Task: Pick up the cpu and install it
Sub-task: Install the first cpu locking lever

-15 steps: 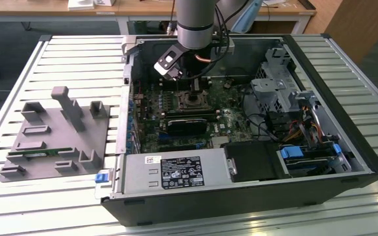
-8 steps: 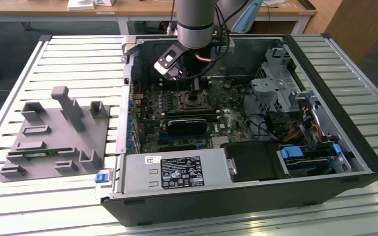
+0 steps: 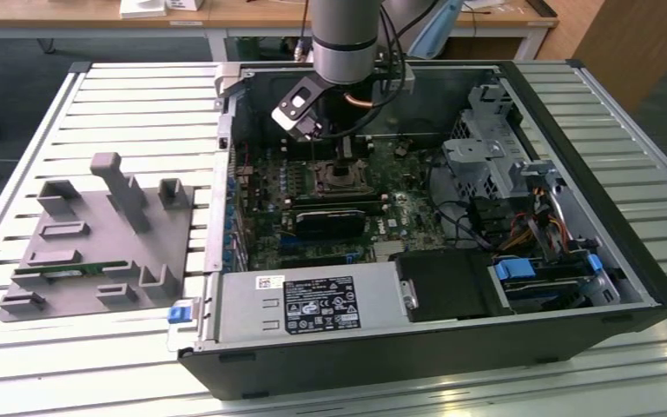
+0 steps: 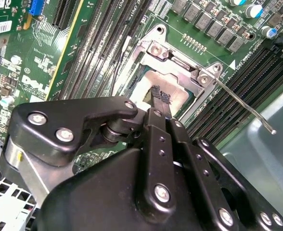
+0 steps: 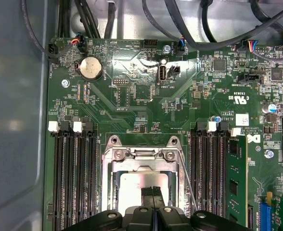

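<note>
Gripper (image 4: 160,96): fingertips pressed together, apparently with nothing between them, poised just over the socket.
Cpu (image 5: 132,185): pale metal square lying flat inside the motherboard socket (image 4: 175,72), apparently already seated.
Socket frame: surrounds the chip on all sides, so it locates it.
Retention lever (image 4: 242,108): thin wire arm sticking out beside the socket, seemingly unlatched.
Computer case (image 3: 611,174): lying on its side, board facing up for top access.

Silver-grey robot arm (image 3: 346,39) reaches down into open black computer case (image 3: 589,174), wrist over green motherboard's socket (image 3: 340,176); grey plastic parts fixture (image 3: 102,239) on slatted table (image 3: 136,95), exterior view's left
</note>
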Robot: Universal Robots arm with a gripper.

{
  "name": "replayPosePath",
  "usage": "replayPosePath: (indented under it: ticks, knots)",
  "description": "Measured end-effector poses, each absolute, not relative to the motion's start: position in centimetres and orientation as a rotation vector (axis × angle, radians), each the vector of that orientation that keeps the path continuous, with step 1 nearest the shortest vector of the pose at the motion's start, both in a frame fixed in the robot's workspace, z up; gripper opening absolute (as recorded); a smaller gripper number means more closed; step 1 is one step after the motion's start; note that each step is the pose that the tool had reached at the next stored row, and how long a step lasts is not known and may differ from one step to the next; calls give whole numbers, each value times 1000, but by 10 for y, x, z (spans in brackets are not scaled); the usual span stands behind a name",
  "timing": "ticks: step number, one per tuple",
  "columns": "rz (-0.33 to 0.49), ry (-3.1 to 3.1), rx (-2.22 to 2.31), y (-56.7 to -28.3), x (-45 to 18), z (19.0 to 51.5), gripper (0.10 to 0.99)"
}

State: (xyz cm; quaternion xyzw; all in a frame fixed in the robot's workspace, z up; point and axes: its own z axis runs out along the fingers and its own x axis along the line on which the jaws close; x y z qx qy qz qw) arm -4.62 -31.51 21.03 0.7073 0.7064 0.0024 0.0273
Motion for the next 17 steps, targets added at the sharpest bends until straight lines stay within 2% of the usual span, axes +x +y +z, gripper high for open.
replayPosePath:
  ticks: [17]
  knots:
    - [7,2181,2184,-315,-46,216,106]
